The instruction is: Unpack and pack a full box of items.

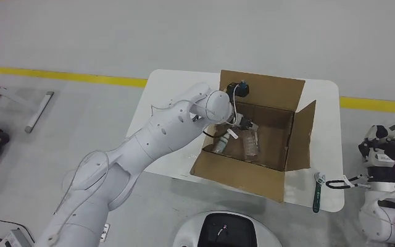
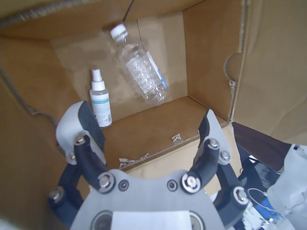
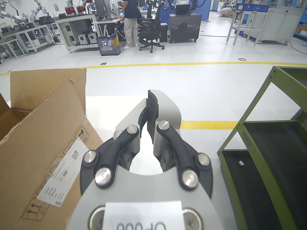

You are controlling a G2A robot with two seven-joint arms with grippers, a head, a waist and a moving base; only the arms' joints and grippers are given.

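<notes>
— Why is the cardboard box (image 1: 265, 89) left open in the middle of the top view?

— The flaps are folded out so that the inside can be reached. A water bottle (image 2: 141, 72) and a small spray bottle (image 2: 100, 96) are seen lying on the box floor, near the middle of the left wrist view. They are probably meant to be taken out.

— How is the left gripper (image 2: 145, 116) held?

— It is held above the open box and pointed down at the two bottles. Its jaws are spread wide. Nothing is held or touched.

— And the right gripper (image 3: 149, 111)?

— It is kept outside the box, over the white table (image 1: 166, 86), with a green cart (image 3: 268, 122) at the right of its view. Its jaws are pressed together, and nothing is pinched.
</notes>
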